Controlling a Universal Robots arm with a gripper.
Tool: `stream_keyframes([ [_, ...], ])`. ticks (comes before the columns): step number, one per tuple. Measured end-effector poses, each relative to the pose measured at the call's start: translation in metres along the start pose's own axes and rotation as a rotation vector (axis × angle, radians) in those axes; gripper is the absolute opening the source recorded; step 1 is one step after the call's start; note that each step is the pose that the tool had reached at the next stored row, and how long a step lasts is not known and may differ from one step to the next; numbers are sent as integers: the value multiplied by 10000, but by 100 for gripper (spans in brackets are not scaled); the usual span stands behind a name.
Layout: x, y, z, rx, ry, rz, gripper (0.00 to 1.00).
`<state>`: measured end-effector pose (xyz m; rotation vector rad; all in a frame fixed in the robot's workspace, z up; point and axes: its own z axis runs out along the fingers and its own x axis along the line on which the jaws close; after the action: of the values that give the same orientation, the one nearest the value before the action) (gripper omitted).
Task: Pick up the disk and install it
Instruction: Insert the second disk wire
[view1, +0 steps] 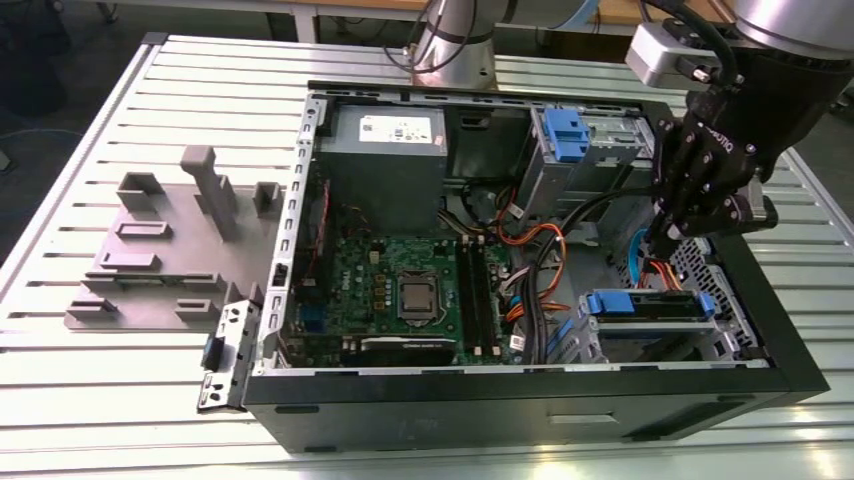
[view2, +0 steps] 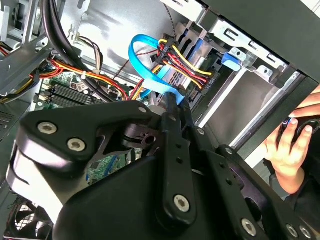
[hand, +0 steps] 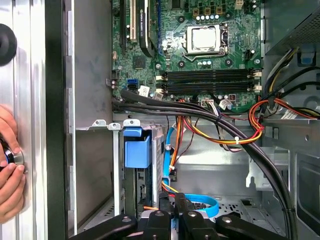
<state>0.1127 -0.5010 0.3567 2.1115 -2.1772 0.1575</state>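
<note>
Exterior view first: the end effector (view1: 667, 236) hangs inside the open computer case (view1: 747, 330), low over the drive-bay side, with its black linkage body and the arm rising above it toward the exterior view's right. Just below and in front of it sits the disk (view1: 650, 307), standing on edge in the lower drive cage with its blue carrier edge facing the motherboard (view1: 400, 290). A second blue bracket (view1: 566, 135) stands in the bay behind the end effector, next to the grey power supply (view1: 387, 140). Orange, red and yellow cables (view1: 534, 250) run between the motherboard and the end effector. Off to the far side of the case from the end effector, a grey fixture block (view1: 160, 245) rests on the slatted counter (view1: 80, 380).

In the second wrist view, the end effector (view2: 175, 107) has its fingers drawn together to a narrow tip, pinched right at a flat blue ribbon cable (view2: 150, 75) beside a bundle of red and yellow wires (view2: 185, 65); whether it actually grips the cable I cannot tell. A person's hand (view2: 295, 145) holds a dark object beyond the case wall.

In the first wrist view, the disk (hand: 137, 150) shows its blue carrier tab just ahead of the finger bases, seated in the cage.
</note>
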Motion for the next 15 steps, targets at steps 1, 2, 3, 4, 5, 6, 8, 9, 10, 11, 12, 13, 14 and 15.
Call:
stream_keyframes([
  [1, 0, 0, 0, 0, -1, 0, 16],
  [2, 0, 0, 1, 0, -1, 0, 16],
  [3, 0, 0, 0, 0, 0, 0, 16],
  [4, 0, 0, 1, 0, -1, 0, 16],
  [5, 0, 0, 2, 0, -1, 0, 17],
  [6, -1, 0, 6, 0, -4, 0, 17],
  [8, -2, 0, 15, 0, -2, 0, 24],
  [9, -3, 0, 21, 0, -2, 0, 24],
  [10, -4, 0, 27, 0, -2, 0, 24],
  [11, -5, -1, 33, 0, -1, 0, 24],
  [12, -6, -1, 37, 0, 0, 0, 24],
  [13, -6, -2, 39, 0, 2, 0, 24],
  [14, -6, -2, 41, 0, 1, 0, 22],
  [15, -6, -2, 42, 0, 1, 0, 16],
])
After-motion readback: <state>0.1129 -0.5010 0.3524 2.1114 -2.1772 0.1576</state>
